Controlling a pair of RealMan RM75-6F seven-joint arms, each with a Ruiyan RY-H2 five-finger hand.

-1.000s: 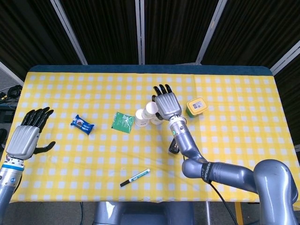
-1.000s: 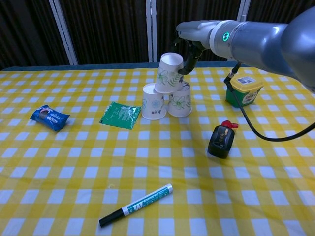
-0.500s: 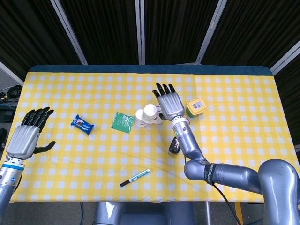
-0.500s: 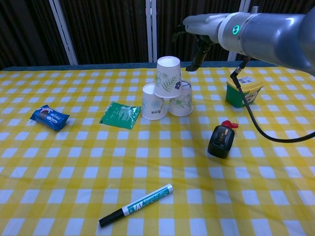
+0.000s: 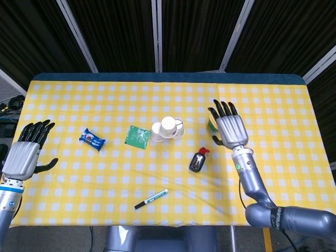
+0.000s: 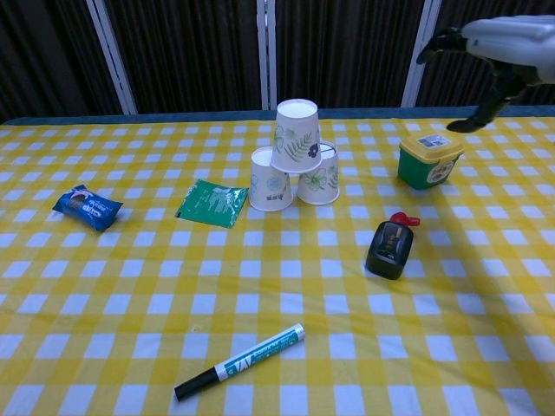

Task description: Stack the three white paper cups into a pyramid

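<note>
Three white paper cups with green leaf prints stand upside down as a pyramid: a left base cup (image 6: 268, 180), a right base cup (image 6: 318, 175), and a top cup (image 6: 295, 134) resting on both. In the head view the stack (image 5: 168, 127) sits mid-table. My right hand (image 5: 229, 128) hovers well right of the stack, fingers spread, holding nothing; the chest view shows it (image 6: 494, 48) high at the upper right. My left hand (image 5: 26, 152) stays at the table's left edge, fingers spread and empty.
A green tub with a yellow lid (image 6: 428, 158) stands right of the cups, below my right hand. A black bottle with a red cap (image 6: 390, 244), a green packet (image 6: 212, 203), a blue snack pack (image 6: 87, 206) and a marker (image 6: 240, 360) lie on the checked cloth.
My right hand has let go of the top cup and drawn away to the right, over the yellow-lidded tub. The top cup stays on the two base cups. My left hand has barely shifted.
</note>
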